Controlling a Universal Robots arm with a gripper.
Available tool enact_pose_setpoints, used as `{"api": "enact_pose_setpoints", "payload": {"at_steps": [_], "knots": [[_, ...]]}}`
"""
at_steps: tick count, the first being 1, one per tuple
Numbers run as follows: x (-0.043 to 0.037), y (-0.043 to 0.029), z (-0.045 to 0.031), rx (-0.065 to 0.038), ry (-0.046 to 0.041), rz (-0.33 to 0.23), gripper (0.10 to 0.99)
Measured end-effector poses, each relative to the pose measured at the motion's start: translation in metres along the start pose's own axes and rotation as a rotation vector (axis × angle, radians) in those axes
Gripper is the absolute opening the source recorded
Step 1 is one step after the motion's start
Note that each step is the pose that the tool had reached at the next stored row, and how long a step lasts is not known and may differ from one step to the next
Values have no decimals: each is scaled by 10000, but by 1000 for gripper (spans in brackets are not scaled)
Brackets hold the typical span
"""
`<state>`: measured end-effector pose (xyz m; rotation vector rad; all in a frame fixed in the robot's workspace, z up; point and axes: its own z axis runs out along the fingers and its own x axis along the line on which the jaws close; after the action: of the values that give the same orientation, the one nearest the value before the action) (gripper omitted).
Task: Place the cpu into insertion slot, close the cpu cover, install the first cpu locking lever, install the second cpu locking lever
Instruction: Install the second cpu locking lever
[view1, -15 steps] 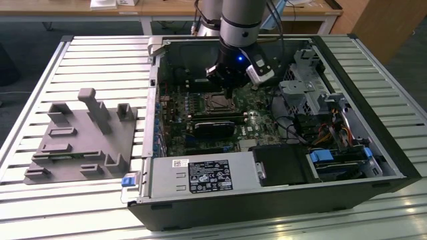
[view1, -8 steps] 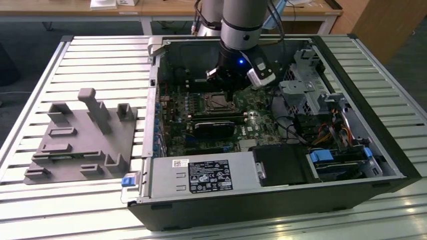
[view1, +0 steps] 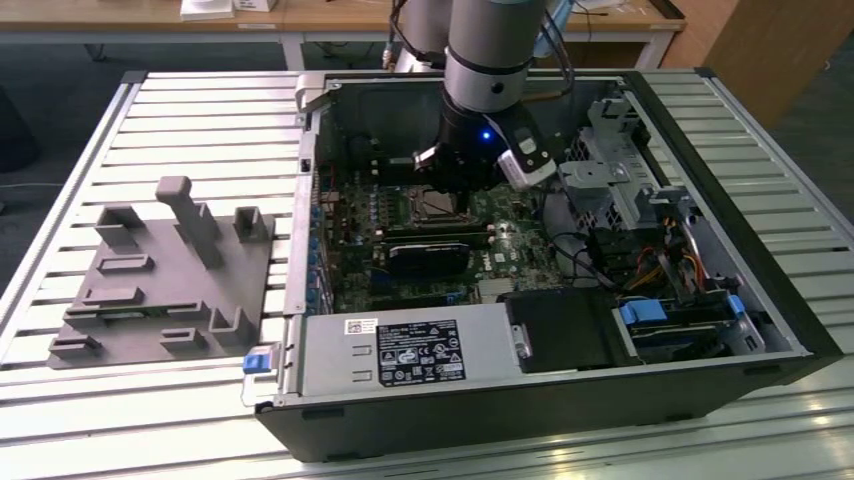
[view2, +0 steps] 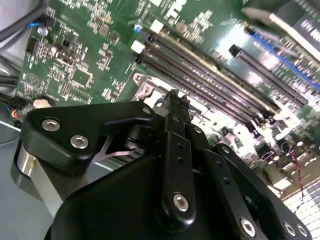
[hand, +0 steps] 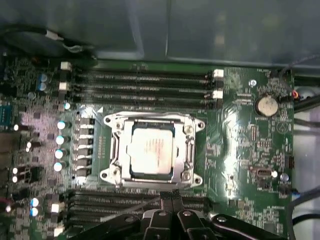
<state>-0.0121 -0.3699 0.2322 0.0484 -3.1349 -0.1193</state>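
Overhead, first wrist view, cpu (hand: 151, 151) seated under cpu cover (hand: 152, 119), hand (hand: 171, 196) clenched empty just beside, motherboard (view1: 527, 255) green.

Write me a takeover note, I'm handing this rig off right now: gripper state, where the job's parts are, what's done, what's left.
Gripper: fingers together, holding nothing, just beside the insertion slot.
Cpu: seated in the slot on the green motherboard.
Cpu cover: down flat, framing the chip.
Done: cpu placed, cover closed.
Left: whether either locking lever is latched can't be told from these views; check both.
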Motion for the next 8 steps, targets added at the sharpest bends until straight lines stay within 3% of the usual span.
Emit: {"api": "enact_pose_setpoints", "payload": {"at_steps": [2, 3, 6, 8], "knots": [[1, -26, -2, -293, -9, -1, 114], [1, -32, -3, -375, -9, -1, 114], [1, -36, -3, -389, 10, 0, 114], [0, -39, -3, -416, 109, 10, 114]]}}
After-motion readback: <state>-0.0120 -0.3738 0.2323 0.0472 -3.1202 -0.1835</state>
